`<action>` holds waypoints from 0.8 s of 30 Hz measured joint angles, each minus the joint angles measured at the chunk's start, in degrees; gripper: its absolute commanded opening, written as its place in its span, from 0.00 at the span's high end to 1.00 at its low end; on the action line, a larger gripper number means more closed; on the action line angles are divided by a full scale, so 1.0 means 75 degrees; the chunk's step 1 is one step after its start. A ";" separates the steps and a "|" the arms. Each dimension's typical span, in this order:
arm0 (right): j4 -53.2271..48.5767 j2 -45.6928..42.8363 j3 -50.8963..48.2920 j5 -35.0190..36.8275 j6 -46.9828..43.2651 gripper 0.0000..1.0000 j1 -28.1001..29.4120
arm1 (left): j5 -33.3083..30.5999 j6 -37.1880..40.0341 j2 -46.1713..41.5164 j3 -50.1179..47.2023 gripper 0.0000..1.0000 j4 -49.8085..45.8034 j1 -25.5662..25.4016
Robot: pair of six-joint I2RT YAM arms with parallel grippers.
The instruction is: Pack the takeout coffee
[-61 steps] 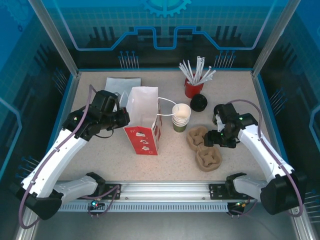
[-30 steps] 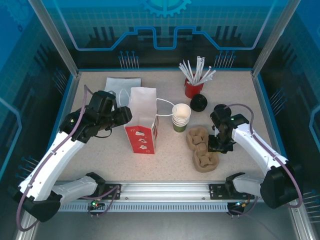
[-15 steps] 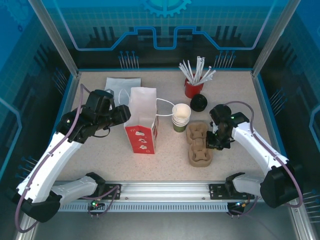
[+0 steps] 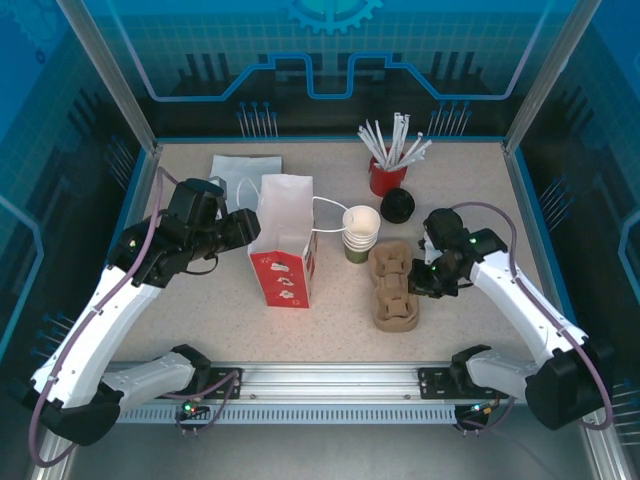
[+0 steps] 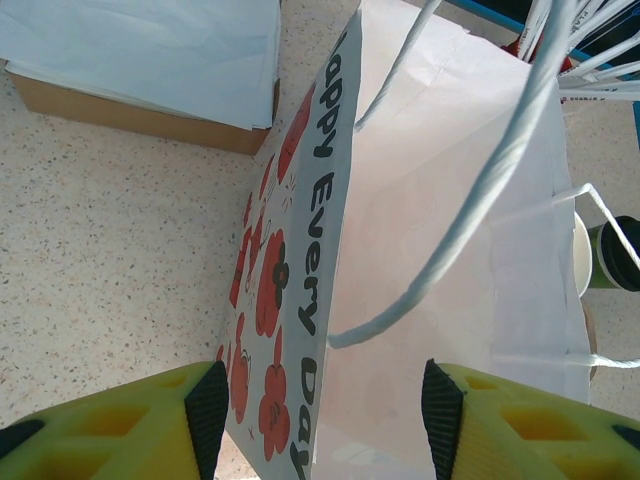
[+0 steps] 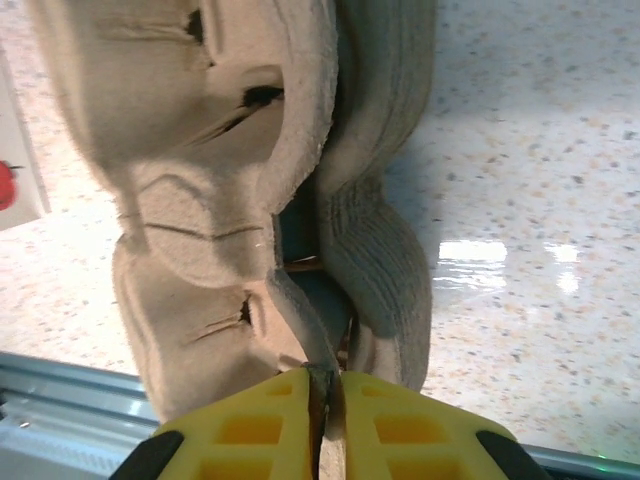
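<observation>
Meanwhile, at frame centre, the takeout coffee (image 4: 362,222) tops the cup stack (image 4: 361,246): light, crushable, best gripped mid-wall. The right gripper (image 6: 325,398) pinches the pulp carrier (image 4: 394,287); the left gripper (image 5: 322,400), half-open, straddles the red bag (image 4: 285,243).

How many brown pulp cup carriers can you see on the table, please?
2: a paler carrier pinched by the right gripper and a darker carrier pressed against it, both beside the cup stack. Others could be nested unseen.
</observation>
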 measured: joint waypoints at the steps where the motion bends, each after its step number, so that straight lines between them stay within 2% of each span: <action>1: 0.0082 -0.0047 -0.0038 -0.0125 0.0006 0.88 -0.0003 | 0.0000 0.0003 0.0000 0.0000 0.43 0.0000 0.0000; 5: 0.0291 -0.0073 -0.0154 -0.0493 0.0003 0.91 -0.0070 | 0.0000 0.0026 0.0000 0.0000 0.43 0.0000 0.0000; 7: 0.0329 -0.0070 -0.0169 -0.0600 0.0000 0.88 -0.0149 | 0.0003 0.0026 0.0000 0.0000 0.43 0.0000 0.0000; 9: 0.0323 -0.0070 -0.0184 -0.0641 -0.0050 0.74 -0.0274 | 0.0003 0.0029 0.0000 0.0006 0.43 0.0000 0.0000; 15: 0.0137 -0.0143 -0.0152 -0.0280 -0.0286 0.46 -0.0434 | 0.0003 0.0035 0.0003 0.0137 0.42 -0.0006 0.0000; 20: 0.0015 -0.0466 0.0472 -0.0079 -0.0720 0.37 -0.0414 | 0.0000 0.0154 -0.0017 0.0251 0.39 0.0015 0.0000; 24: -0.0140 -0.0391 0.1542 0.0242 -0.1600 0.33 -0.0102 | -0.0029 0.0268 -0.0221 0.0248 0.30 0.0032 0.0000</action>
